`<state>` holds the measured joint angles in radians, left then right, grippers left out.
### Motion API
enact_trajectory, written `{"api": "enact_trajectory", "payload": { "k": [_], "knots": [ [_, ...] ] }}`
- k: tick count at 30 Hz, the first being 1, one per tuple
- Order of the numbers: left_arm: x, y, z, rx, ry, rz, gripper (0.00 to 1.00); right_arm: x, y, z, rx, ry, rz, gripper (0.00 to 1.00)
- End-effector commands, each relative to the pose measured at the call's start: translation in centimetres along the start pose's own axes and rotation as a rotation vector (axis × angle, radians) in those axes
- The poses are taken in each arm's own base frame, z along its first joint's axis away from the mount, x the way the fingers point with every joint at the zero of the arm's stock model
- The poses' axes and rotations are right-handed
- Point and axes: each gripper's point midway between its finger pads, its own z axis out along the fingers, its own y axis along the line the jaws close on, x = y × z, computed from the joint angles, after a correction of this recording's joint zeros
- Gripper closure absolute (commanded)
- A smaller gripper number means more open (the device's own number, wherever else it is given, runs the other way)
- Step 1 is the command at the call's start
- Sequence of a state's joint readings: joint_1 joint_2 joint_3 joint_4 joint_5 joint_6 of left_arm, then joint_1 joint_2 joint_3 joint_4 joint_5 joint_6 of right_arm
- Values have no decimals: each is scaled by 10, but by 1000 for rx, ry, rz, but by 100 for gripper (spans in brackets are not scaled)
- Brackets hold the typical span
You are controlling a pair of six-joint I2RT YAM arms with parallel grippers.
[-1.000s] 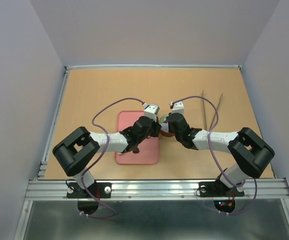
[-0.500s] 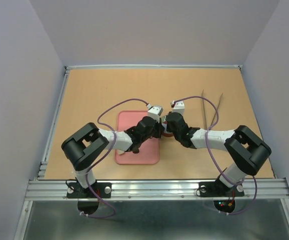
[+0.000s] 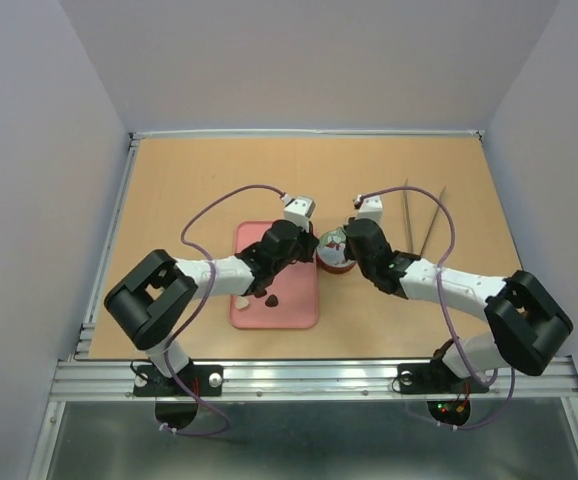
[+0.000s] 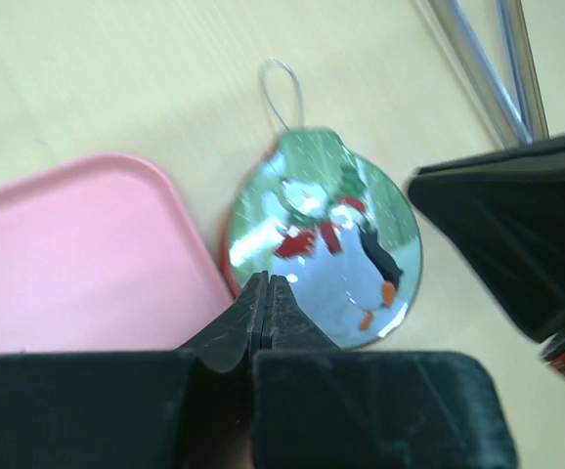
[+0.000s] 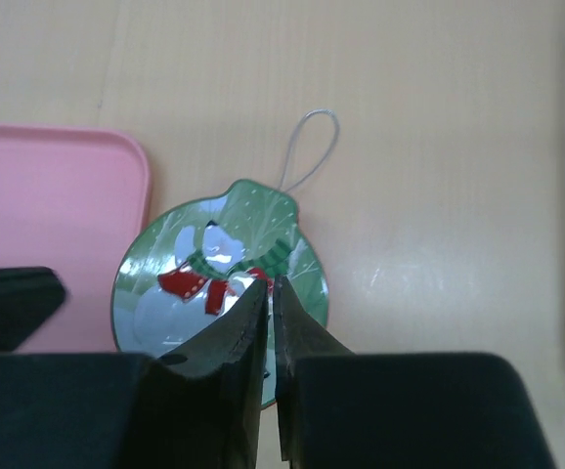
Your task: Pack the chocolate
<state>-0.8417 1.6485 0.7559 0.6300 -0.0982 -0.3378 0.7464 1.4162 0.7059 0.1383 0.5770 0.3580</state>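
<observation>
The round red tin stands closed just right of the pink tray. Its lid shows a snowman and a penguin in the left wrist view and just the snowman in the right wrist view. A few chocolates lie on the tray: a cream-white one and a dark one. My left gripper is shut and empty, its tips at the tin's tray-side edge. My right gripper is shut and empty, its tips at the lid's right edge.
Long metal tweezers lie on the table at the right; they also show in the left wrist view. A thin wire loop sticks out from the tin's top. The right gripper's black body is close beside the tin.
Both grippers have shifted a little, so more of the tin's lid shows from above. The left arm has shifted off the tray's near part, uncovering the chocolates there.
</observation>
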Motion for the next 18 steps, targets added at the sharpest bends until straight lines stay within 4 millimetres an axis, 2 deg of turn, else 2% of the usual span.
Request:
{"api": "enact_trajectory", "payload": {
  "k": [1, 2, 3, 4, 5, 6, 7, 8, 9, 11, 12, 13, 14, 15, 16, 17, 18],
  "knots": [
    [-85, 19, -20, -49, -194, 5, 100, -49, -31, 0, 76, -92, 37, 84],
    [-96, 42, -24, -103, -214, -8, 100, -51, -39, 1, 86, -92, 44, 82],
    [-108, 53, -31, -127, -240, -14, 100, -53, -41, 3, 66, -85, 54, 79],
    [-116, 63, -35, -149, -254, -21, 100, -57, -60, 9, 97, -83, 74, 76],
    [-124, 92, -42, -210, -265, -37, 100, -59, -66, 12, 100, -81, 82, 68],
    [-135, 103, -50, -232, -289, -45, 99, -61, -71, 14, 96, -80, 90, 64],
    [-143, 119, -56, -263, -303, -56, 94, -65, -85, 17, 121, -81, 93, 60],
    [-148, 132, -62, -286, -312, -64, 88, -67, -91, 19, 132, -82, 97, 52],
    [-159, 159, -77, -332, -328, -82, 76, -72, -102, 21, 142, -87, 105, 42],
    [-167, 181, -92, -371, -339, -98, 59, -79, -113, 20, 147, -98, 121, 34],
    [-175, 200, -109, -415, -347, -108, 38, -82, -116, 19, 139, -102, 133, 31],
    [-179, 207, -118, -439, -354, -107, 28, -86, -124, 18, 150, -114, 152, 29],
    [-174, 217, -127, -502, -339, -110, 21, -94, -127, 12, 145, -137, 162, 25],
    [-182, 223, -143, -564, -375, -110, 6, -99, -130, 6, 149, -152, 166, 18],
    [-186, 219, -149, -560, -391, -114, 1, -99, -131, 6, 151, -153, 166, 18],
    [-185, 221, -154, -577, -401, -117, 1, -104, -131, -1, 148, -164, 176, 13],
    [-191, 217, -162, -575, -426, -119, 1, -106, -131, -4, 143, -171, 181, 3]
  ]
}}
